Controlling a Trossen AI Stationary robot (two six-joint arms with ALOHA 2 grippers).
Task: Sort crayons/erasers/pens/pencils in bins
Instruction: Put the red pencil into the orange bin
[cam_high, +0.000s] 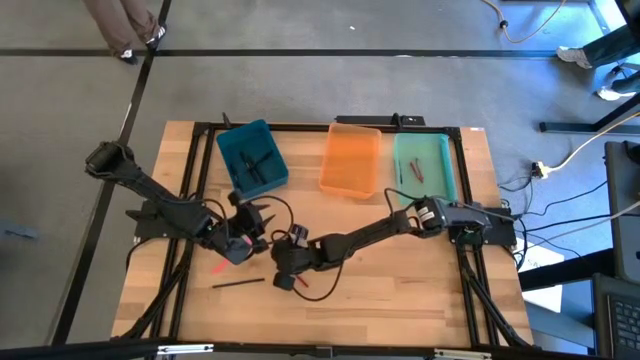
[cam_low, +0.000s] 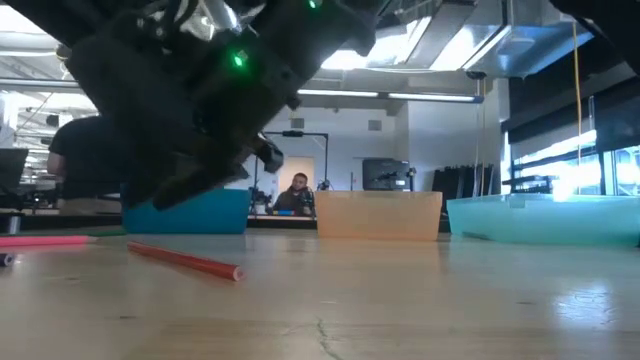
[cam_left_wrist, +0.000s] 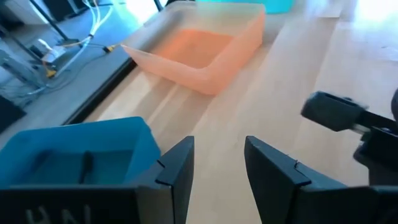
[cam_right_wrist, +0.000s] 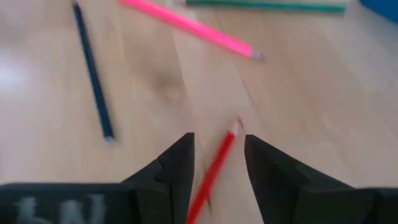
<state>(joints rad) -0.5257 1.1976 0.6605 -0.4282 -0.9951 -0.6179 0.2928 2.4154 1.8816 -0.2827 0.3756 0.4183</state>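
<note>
Right pincer open, fingers straddling thin red pencil flat on wooden desk, apparently lined up for pickup; left pincer open, empty, beside dark teal plastic bin.

A light wooden table with a black frame along its edges carries three shallow bins in a row at its far side: a teal-blue bin, an orange bin and a mint green bin. Lying loose on the bare wood nearer the front are a red pencil, a pink pencil, a dark pencil and a green stick, all apart from one another.
</note>
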